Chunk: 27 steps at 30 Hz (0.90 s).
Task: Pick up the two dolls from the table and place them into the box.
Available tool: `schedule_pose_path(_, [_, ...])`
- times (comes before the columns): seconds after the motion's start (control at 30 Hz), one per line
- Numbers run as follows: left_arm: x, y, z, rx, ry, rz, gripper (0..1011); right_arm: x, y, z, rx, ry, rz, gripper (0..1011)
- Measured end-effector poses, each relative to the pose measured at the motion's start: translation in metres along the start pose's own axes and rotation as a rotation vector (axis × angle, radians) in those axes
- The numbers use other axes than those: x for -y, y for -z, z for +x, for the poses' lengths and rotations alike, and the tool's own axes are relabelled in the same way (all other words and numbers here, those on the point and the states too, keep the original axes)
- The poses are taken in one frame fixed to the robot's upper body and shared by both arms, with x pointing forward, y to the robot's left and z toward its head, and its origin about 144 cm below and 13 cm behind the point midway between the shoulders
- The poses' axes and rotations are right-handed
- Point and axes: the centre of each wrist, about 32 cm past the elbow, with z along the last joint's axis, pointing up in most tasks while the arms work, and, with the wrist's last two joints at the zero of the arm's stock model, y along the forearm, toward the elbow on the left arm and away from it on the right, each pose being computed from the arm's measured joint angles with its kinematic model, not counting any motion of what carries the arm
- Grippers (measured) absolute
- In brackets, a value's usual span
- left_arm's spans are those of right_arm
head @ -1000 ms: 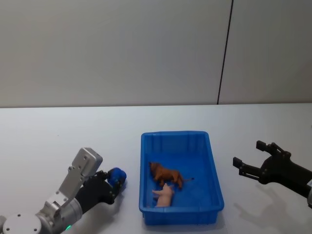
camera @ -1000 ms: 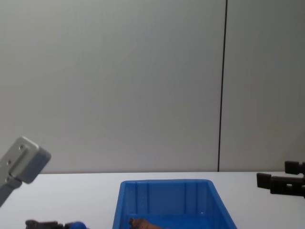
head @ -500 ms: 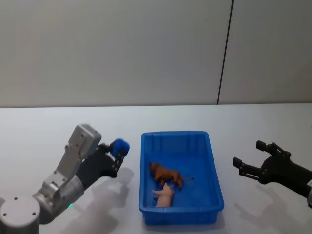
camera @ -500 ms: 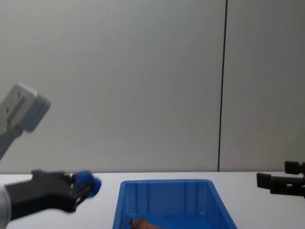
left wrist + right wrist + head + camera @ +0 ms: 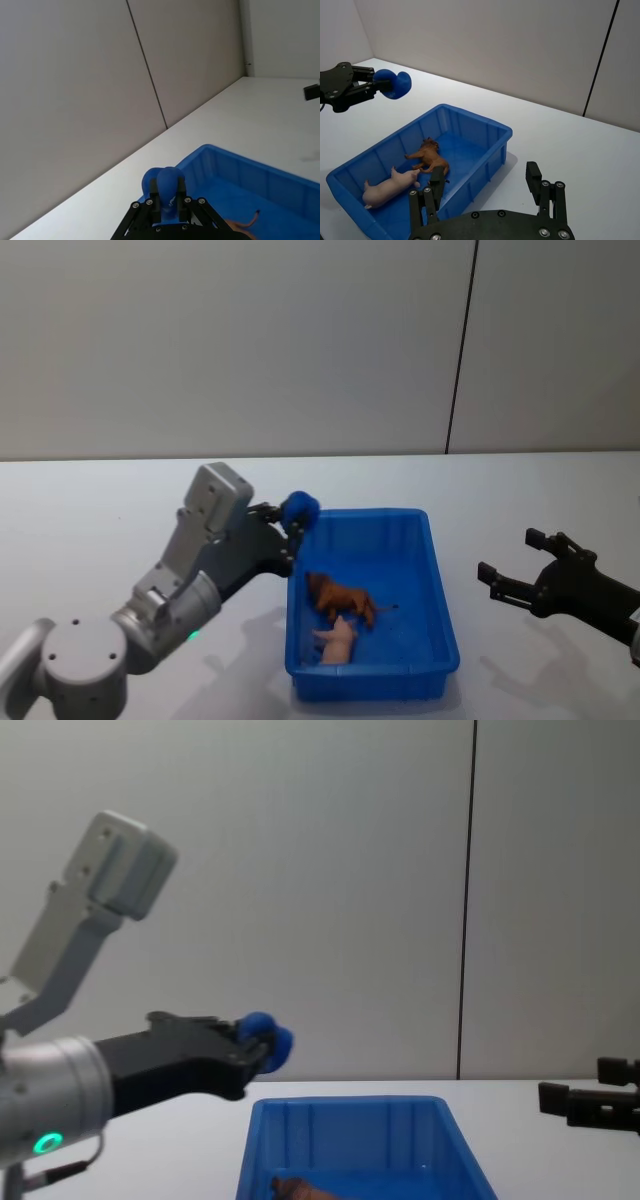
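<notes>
Both dolls lie inside the blue box (image 5: 441,585): the reddish-brown one (image 5: 340,597) in the middle and the pale peach one (image 5: 338,640) just in front of it, touching. The right wrist view shows the brown doll (image 5: 431,156) and the peach doll (image 5: 387,188) too. My left gripper (image 5: 293,517) is raised over the box's far-left corner, shut on a small blue rounded toy (image 5: 299,507). That toy (image 5: 165,182) sits between the fingers (image 5: 152,197). My right gripper (image 5: 507,554) hovers open and empty to the right of the box.
The white table (image 5: 100,520) stretches wide on both sides of the box. A grey wall with a dark vertical seam (image 5: 460,350) stands behind the table's far edge.
My left arm has risen from the table beside the box and swung right and forward, carrying the blue toy over the box's far-left corner. The right arm and both dolls have not moved.
</notes>
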Motion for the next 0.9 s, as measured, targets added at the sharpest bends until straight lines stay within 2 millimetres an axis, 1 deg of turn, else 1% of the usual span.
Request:
schedule_pose_path(0.13, [0.007,-0.003,-0.010,-0.010,0.026,-0.012,163,0.000,0.000,0.000,0.000,0.000,0.000,1001])
schedule_pose_path(0.2, [0.008,-0.004,-0.012,-0.014,0.034,-0.015,207,0.000,0.000,0.000,0.000,0.000,0.000,1001])
schedule_pose_path(0.27, [0.013,-0.005,-0.020,-0.023,0.053,-0.020,266,0.000,0.000,0.000,0.000,0.000,0.000,1001])
schedule_pose_path(0.3, [0.014,-0.006,-0.021,-0.024,0.056,-0.021,329,0.000,0.000,0.000,0.000,0.000,0.000,1001])
schedule_pose_path(0.33, [0.015,-0.006,-0.022,-0.026,0.059,-0.023,349,0.000,0.000,0.000,0.000,0.000,0.000,1001])
schedule_pose_path(0.37, [0.016,-0.006,-0.025,-0.028,0.065,-0.025,410,0.000,0.000,0.000,0.000,0.000,0.000,1001])
schedule_pose_path(0.4, [0.017,-0.007,-0.026,-0.029,0.067,-0.027,410,0.000,0.000,0.000,0.000,0.000,0.000,1001])
schedule_pose_path(0.47, [0.018,-0.007,-0.028,-0.032,0.071,-0.030,472,0.000,0.000,0.000,0.000,0.000,0.000,1001])
schedule_pose_path(0.5, [0.019,-0.008,-0.030,-0.032,0.074,-0.036,533,0.000,0.000,0.000,0.000,0.000,0.000,1001])
schedule_pose_path(0.57, [0.020,-0.008,-0.031,-0.032,0.076,-0.044,575,0.000,0.000,0.000,0.000,0.000,0.000,1001])
schedule_pose_path(0.63, [0.021,-0.009,-0.032,-0.030,0.073,-0.058,652,0.000,0.000,0.000,0.000,0.000,0.000,1001])
schedule_pose_path(0.7, [0.021,-0.010,-0.033,-0.027,0.067,-0.071,698,0.000,0.000,0.000,0.000,0.000,0.000,1001])
schedule_pose_path(0.73, [0.021,-0.011,-0.033,-0.023,0.061,-0.082,757,0.000,0.000,0.000,0.000,0.000,0.000,1001])
schedule_pose_path(0.77, [0.021,-0.012,-0.033,-0.021,0.057,-0.090,757,0.000,0.000,0.000,0.000,0.000,0.000,1001])
schedule_pose_path(0.8, [0.021,-0.013,-0.033,-0.018,0.049,-0.103,812,0.000,0.000,0.000,0.000,0.000,0.000,1001])
schedule_pose_path(0.83, [0.021,-0.013,-0.033,-0.016,0.044,-0.111,812,0.000,0.000,0.000,0.000,0.000,0.000,1001])
schedule_pose_path(0.87, [0.021,-0.014,-0.032,-0.014,0.041,-0.116,867,0.000,0.000,0.000,0.000,0.000,0.000,1001])
schedule_pose_path(0.9, [0.021,-0.015,-0.032,-0.012,0.037,-0.124,885,0.000,0.000,0.000,0.000,0.000,0.000,1001])
